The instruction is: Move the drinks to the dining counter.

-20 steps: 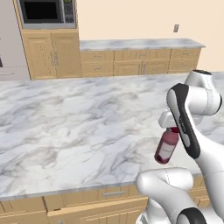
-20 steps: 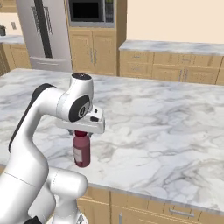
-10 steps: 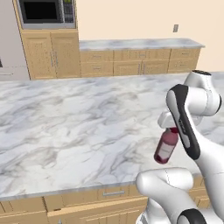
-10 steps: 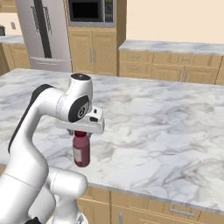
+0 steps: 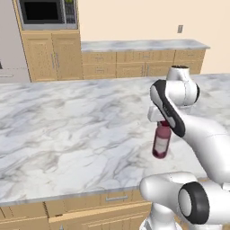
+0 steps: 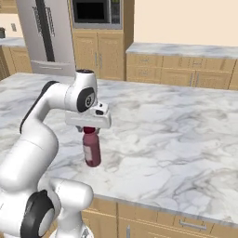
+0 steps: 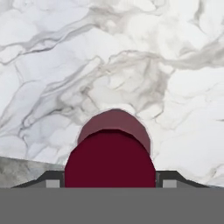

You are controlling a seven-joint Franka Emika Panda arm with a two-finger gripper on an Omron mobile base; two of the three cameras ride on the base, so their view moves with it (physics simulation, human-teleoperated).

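Near the front edge of the marble dining counter [image 5: 67,130], the gripper [image 6: 91,128] is clamped on the red cap of the pink bottle [image 6: 92,149]. That bottle hangs upright over the slab. Beyond the counter stand wooden cabinets [image 5: 130,63] and a microwave [image 6: 94,10].
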